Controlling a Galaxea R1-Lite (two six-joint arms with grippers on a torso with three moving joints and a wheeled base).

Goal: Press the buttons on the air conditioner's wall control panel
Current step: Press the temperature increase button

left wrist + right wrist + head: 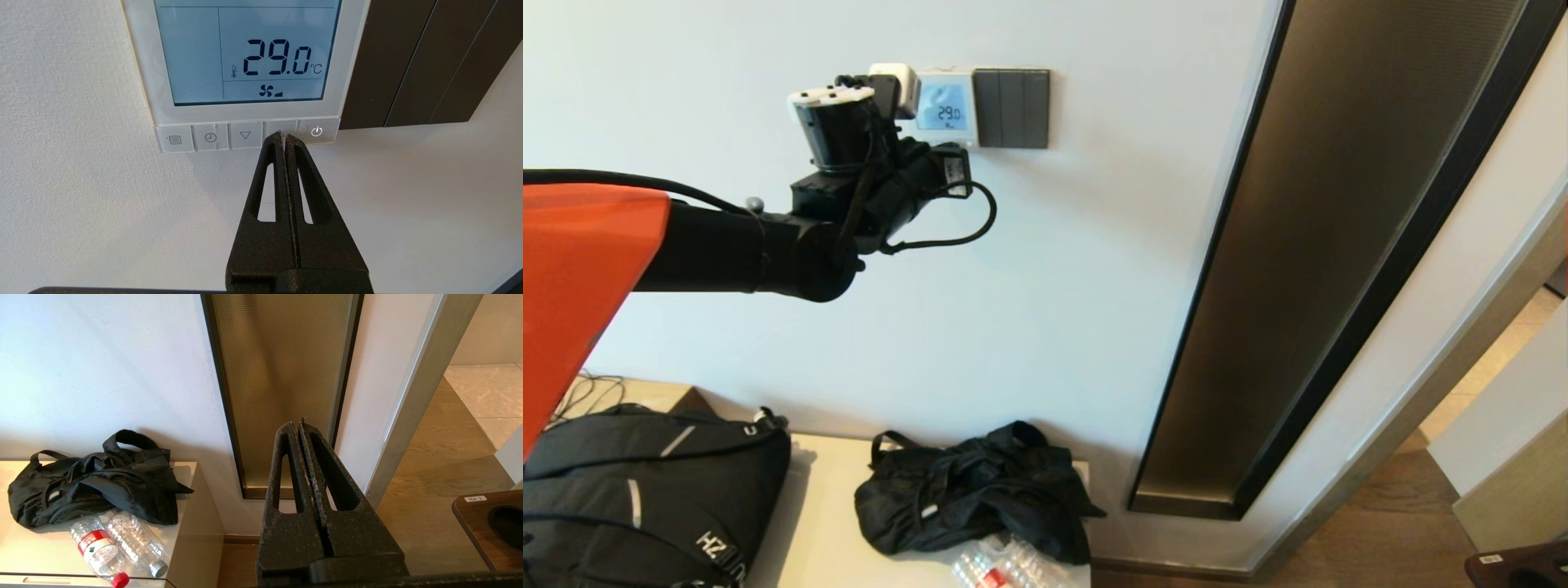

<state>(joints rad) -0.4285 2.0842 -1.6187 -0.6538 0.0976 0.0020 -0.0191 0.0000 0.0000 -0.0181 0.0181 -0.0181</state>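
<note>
Currently my left gripper [284,136], jaws closed, tip on the buttons [245,136] strip of the air conditioner's wall control panel [347,61]; right gripper [297,424] parked, jaws closed.

White control panel [351,61], light-blue screen [196,53], dark grey switch plate [408,61].

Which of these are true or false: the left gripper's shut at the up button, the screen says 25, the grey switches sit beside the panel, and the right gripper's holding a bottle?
1. The left gripper is shut with its tips at the up-arrow button. True.
2. The control panel screen reads 25.0. False: it shows 29.0 degrees C.
3. The dark grey switch plate sits right beside the panel. True.
4. The right gripper holds a water bottle. False: it is shut on nothing, away from the bottles lying on the cabinet.
</note>
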